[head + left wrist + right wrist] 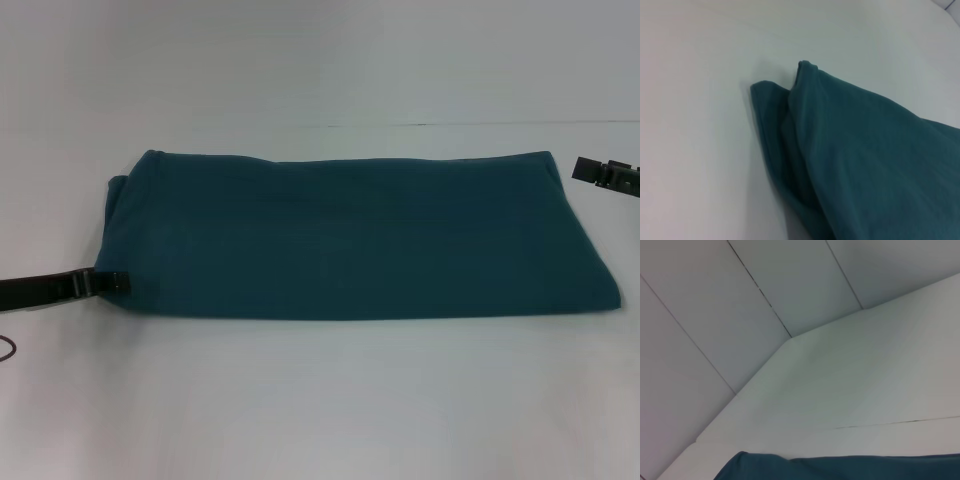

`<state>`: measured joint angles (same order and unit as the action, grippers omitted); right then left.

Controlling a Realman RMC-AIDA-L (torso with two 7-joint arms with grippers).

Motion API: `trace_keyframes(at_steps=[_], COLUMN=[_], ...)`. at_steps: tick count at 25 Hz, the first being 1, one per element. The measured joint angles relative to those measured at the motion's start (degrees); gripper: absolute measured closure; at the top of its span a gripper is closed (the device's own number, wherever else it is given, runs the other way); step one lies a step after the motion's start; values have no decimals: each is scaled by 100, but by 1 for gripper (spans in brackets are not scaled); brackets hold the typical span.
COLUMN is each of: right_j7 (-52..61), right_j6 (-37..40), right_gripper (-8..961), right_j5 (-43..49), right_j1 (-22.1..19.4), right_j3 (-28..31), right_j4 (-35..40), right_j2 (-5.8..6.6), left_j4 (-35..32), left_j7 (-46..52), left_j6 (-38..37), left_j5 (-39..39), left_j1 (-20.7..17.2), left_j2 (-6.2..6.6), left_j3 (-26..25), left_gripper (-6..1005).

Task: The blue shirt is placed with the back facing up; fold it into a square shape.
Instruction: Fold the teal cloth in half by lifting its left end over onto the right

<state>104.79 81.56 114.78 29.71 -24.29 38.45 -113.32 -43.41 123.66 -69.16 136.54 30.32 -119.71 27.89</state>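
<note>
Two pincers are mine, and both sit at the ends of the blue shirt (350, 235), which lies flat across the middle of the white table (320, 400), folded into a long band running from the table's left side to its right. Its plain surface faces up, with no lettering showing. My left gripper (112, 282) reaches in from the table's left edge and sits right at the shirt's near left corner; I cannot tell whether its tips are touching or pinching the cloth, nor how far apart they stand. From my left wrist I see that end of the shirt (860, 165), where layers of cloth lie stacked, one fold peeking out beneath another. My right gripper (600, 174) hangs just beside the shirt's far right corner, apart from the cloth and holding nothing; how wide it stands I cannot tell. My right wrist shows only a strip of the shirt (840, 467) against the table.
</note>
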Motion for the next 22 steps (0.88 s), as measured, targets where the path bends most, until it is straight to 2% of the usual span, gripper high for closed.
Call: trace_keyframes(at_steps=[5,13,22], right_j7=[-14,-28,-35], right_j6=[-4,-25,-164], right_gripper=[35,34,34], right_j5=[0,6,2], right_j1=[-8,-34,65], right_j3=[-5,-5,-5], right_j4=[-27,-49,-49], right_j2=[-11,-21,-175], left_j4=[-1,-22,-307], left_j7=[6,1,-196], left_j6=[56,94,21], left_j5=[-32,-47,-16], left_j1=[0,-84,-436], left_j2=[0,-15,-12], left_j3=[-12,-85,-554], left_gripper=[742,965,977])
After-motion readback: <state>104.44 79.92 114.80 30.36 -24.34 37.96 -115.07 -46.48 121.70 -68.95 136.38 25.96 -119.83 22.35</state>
